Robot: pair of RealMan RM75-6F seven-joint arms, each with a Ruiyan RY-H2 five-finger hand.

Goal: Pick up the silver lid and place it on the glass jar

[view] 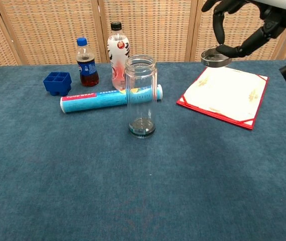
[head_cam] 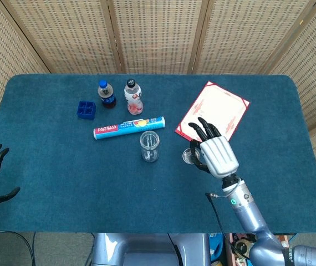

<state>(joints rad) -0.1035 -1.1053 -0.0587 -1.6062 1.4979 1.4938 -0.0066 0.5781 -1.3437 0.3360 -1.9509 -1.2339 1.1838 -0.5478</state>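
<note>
Blue roll box (view: 111,98): white lettering reads "FOOD WRAP".
Bottle labels (view: 118,54): print too small to read.
Red folder (view: 225,95): gold ornament only, nothing legible.

Blue-clothed table (head_cam: 64,166) bearing glass jar (view: 141,95), bottles, tube, folder.

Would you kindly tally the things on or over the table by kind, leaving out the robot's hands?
Bottles: 2, the cola bottle and the white drink bottle
Glass jar: 1
Silver lid: 1, held up by the right hand
Wrap box: 1
Blue tray: 1
Red folder: 1
Total: 7
</note>
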